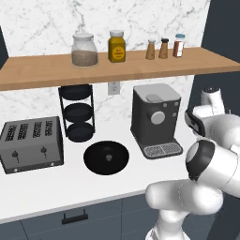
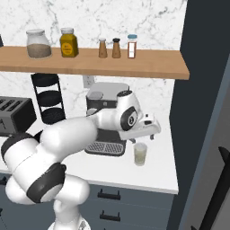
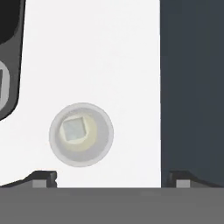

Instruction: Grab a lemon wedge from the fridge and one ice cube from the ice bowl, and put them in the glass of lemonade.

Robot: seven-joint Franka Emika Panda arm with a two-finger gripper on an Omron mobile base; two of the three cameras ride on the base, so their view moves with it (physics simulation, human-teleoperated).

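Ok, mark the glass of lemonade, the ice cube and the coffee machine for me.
glass of lemonade (image 2: 140, 154): right base view, on its clear side wall.
ice cube (image 3: 73, 130): hand view, on the square cube's top face inside the glass.
coffee machine (image 1: 154, 117): left base view, on its dark front.

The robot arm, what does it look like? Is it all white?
Mostly white! The arm is made of fat, rounded, shiny white pieces, with dark grey bands and caps at its joints. One joint has a round dark disc with a pale dot. Its hand is white too, with two small dark fingertips. No cables show.
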